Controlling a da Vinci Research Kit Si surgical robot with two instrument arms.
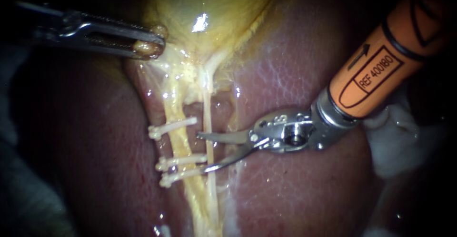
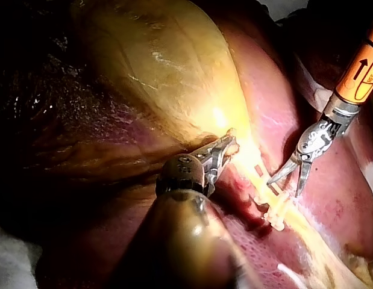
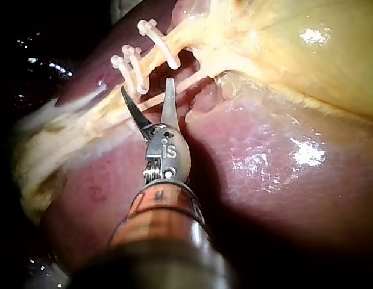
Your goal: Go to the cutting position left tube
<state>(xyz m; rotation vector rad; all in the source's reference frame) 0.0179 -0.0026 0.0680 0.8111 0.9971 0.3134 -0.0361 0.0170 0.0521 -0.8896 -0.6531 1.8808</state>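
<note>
The left tube (image 1: 177, 144) runs down from the gallbladder (image 1: 209, 8) over the liver (image 1: 295, 194). It is yellow and wet, with an upper clip (image 1: 172, 127) and two lower clips (image 1: 183, 161) across it. I judge it soft, light and slippery, likely to slide off a blade or tear if dragged. The place to take it is the bare stretch between the upper clip and the lower clips.

My left instrument (image 1: 151, 46) has its hand pinching a fold of gallbladder near the neck, which I take to draw the tube straight. My right instrument (image 1: 201, 152) has its hand spread, with a clear gap between the jaws. The thin right tube (image 1: 208, 118) lies in that gap, and the tips are just beside the left tube. The lower jaw seems to rest against the ends of the lower clips.

The liver underneath is glossy and soft, easy to nick. Room is tight, with clips on both sides and the right tube in the way.
</note>
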